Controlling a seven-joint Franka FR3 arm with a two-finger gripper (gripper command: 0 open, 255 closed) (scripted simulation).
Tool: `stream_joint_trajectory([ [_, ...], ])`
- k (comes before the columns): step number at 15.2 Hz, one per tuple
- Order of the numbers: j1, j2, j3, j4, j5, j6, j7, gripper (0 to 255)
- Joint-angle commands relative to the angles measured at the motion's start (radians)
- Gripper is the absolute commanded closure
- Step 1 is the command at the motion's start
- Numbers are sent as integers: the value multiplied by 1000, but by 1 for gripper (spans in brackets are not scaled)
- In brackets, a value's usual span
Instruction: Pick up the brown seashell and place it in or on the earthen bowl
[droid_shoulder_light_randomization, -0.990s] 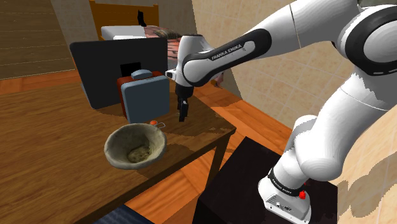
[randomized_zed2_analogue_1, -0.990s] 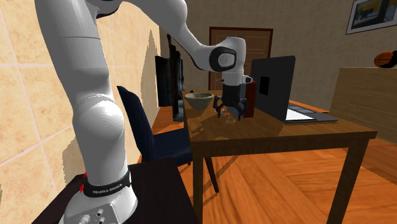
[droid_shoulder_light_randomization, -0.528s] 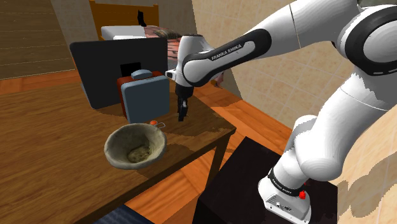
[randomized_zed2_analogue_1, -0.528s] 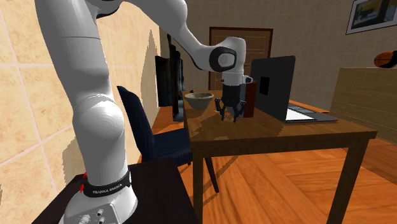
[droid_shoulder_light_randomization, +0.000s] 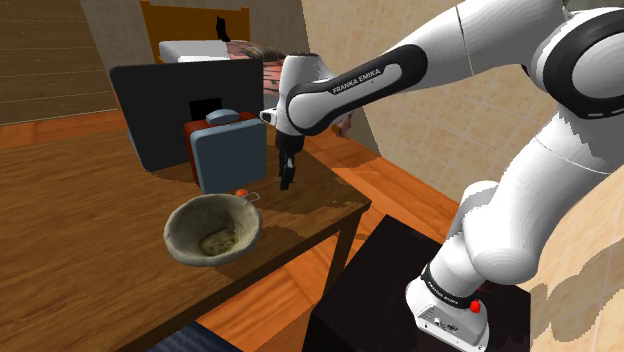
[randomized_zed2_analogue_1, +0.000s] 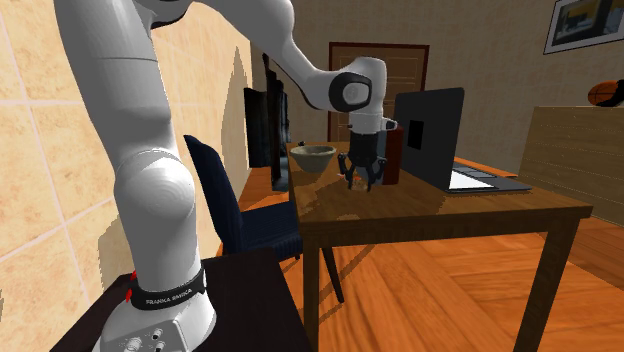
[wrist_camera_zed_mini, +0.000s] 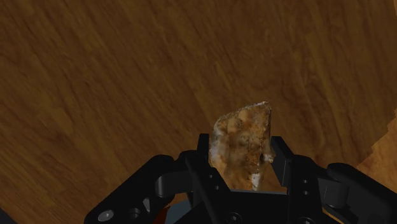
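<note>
Jaws around seashell (wrist_camera_zed_mini: 243, 145), arm (droid_shoulder_light_randomization: 370, 85) "FRANKA EMIKA"

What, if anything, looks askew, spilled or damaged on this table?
Nothing stands out. The bowl sits upright on the table, the laptop stands open, and the shell is clasped between the jaws above bare wood. A mottled patch in the bowl's bottom is too unclear to name.

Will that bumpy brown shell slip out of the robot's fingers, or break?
Probably not slip: the seashell looks rough and lumpy, and the gripper clasps it on both sides. It shows no bending between the fingers, so it seems stiff. Its tip looks thin and jagged, so it might chip.
</note>
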Motion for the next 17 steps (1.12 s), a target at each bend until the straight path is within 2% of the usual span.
stream_joint_trajectory([
  [1,-1,-11,0,11,-3,-22,3,255],
  [17,-3,-87,2,153,-21,-238,29,255],
])
